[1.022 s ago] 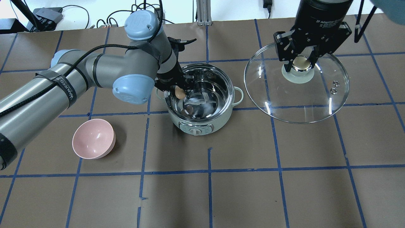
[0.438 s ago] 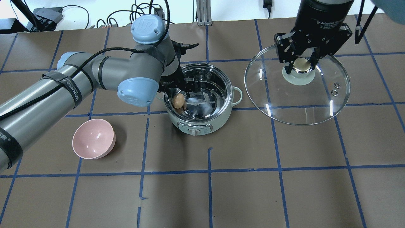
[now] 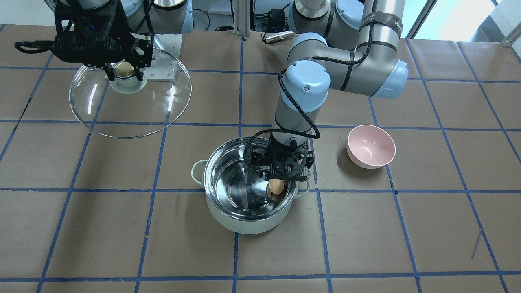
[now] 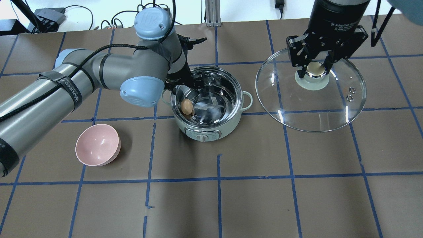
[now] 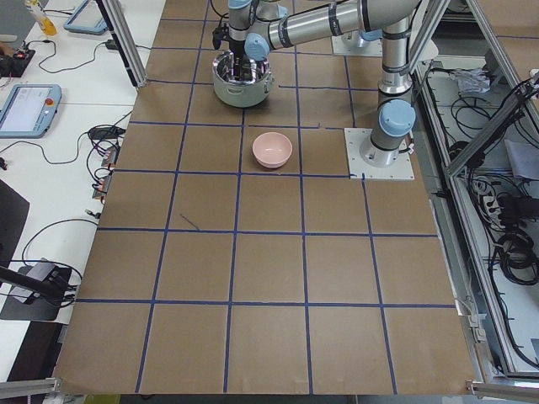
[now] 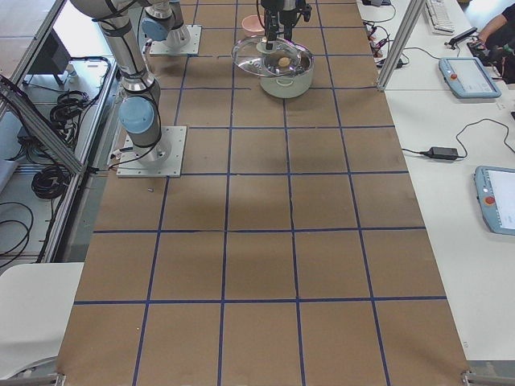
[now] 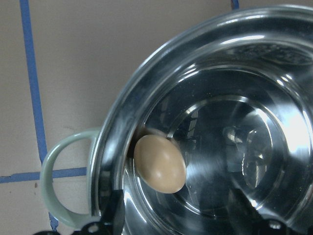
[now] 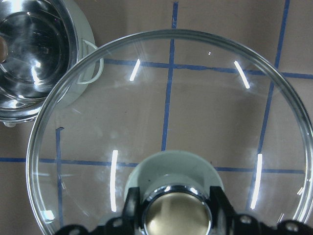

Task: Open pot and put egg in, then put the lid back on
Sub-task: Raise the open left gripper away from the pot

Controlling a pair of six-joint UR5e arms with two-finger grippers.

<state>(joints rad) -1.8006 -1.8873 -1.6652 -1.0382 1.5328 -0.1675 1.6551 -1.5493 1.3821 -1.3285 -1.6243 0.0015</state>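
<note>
The mint-green pot (image 4: 231, 123) stands open mid-table, also seen in the front view (image 3: 244, 224). The tan egg (image 4: 187, 106) lies inside it against the wall on my left arm's side; it shows too in the front view (image 3: 276, 186) and the left wrist view (image 7: 160, 163). My left gripper (image 4: 189, 90) hangs open just above the egg, over the pot's rim (image 7: 113, 147), and holds nothing. My right gripper (image 4: 315, 69) is shut on the knob of the glass lid (image 4: 310, 109) and holds it in the air to the pot's right (image 8: 171, 98).
A pink bowl (image 4: 98, 144) sits on the table to the pot's left and nearer the front. The left arm's wrist (image 4: 142, 91) hangs beside the pot. Cables and boxes lie behind the table's back edge.
The egg has left the left gripper's fingers and dropped lower into the pot. The left arm has shifted slightly. The right gripper and the lid have stayed about where they were.
</note>
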